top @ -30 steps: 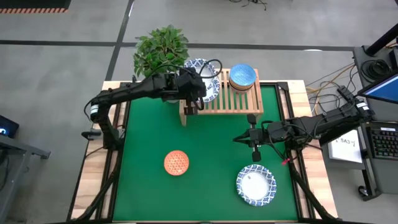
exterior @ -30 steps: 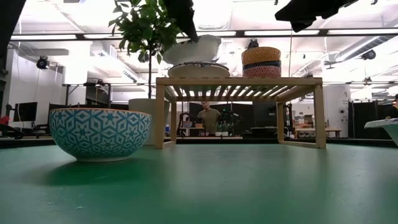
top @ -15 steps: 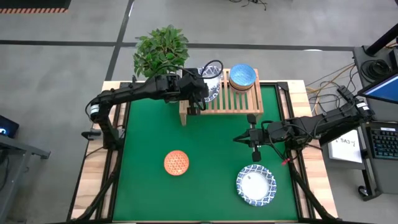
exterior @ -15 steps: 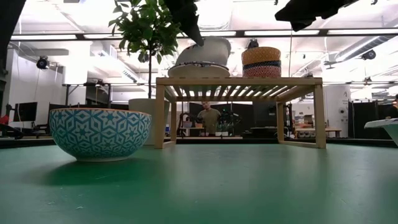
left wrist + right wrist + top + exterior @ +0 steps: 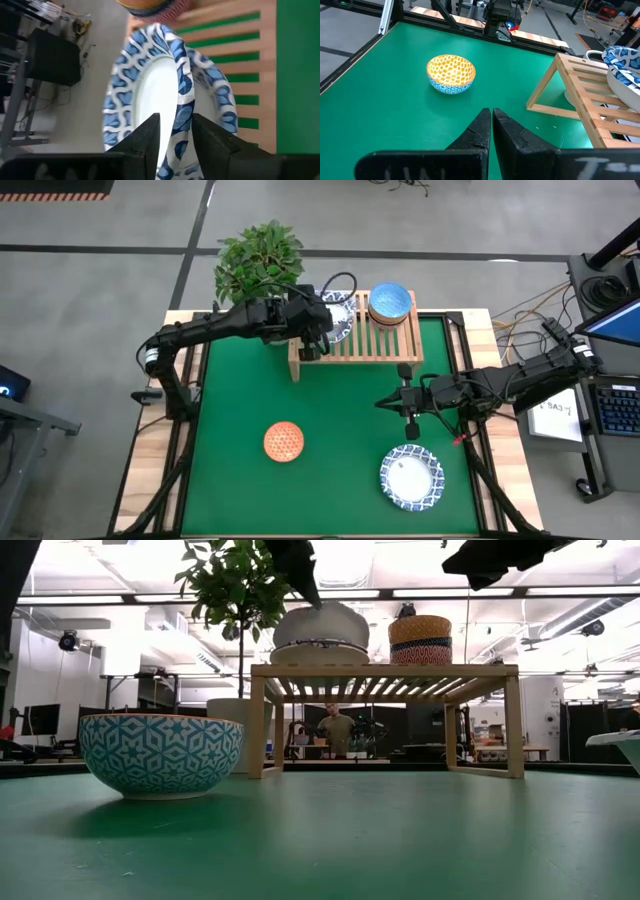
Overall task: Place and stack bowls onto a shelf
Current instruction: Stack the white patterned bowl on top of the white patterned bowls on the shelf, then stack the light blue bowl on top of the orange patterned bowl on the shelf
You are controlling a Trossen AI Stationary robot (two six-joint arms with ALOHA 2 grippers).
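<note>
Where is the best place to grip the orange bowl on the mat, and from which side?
Probably the rim. The orange bowl stands upright and alone on the green mat, its mouth open upward, so a gripper could come straight down with one finger inside the wall and one outside. The right gripper, shut above the mat, looks nearer.

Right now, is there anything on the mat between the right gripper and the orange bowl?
No. In the high view, only bare green mat lies between the right gripper and the orange bowl; the right wrist view shows this too.
</note>
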